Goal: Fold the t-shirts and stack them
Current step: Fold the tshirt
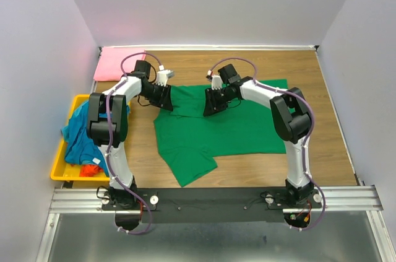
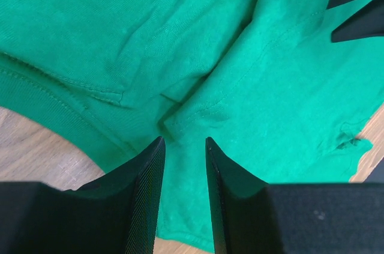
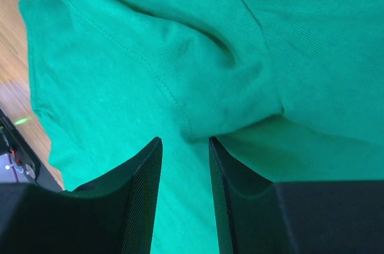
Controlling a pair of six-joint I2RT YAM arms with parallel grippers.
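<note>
**Green shirt approached for a fold**

The green t-shirt (image 1: 235,129) is spread on the table (image 1: 309,70). The left gripper (image 2: 183,143) and the right gripper (image 3: 185,141) are each set low over a raised crease near its far edge, presumably so that a fold can be pinched there. Both are held partly open, with nothing caught between the jaws. A pink t-shirt (image 1: 117,64) lies folded at the far left corner. A teal t-shirt (image 1: 77,135) is heaped in the yellow bin (image 1: 62,172).
</note>
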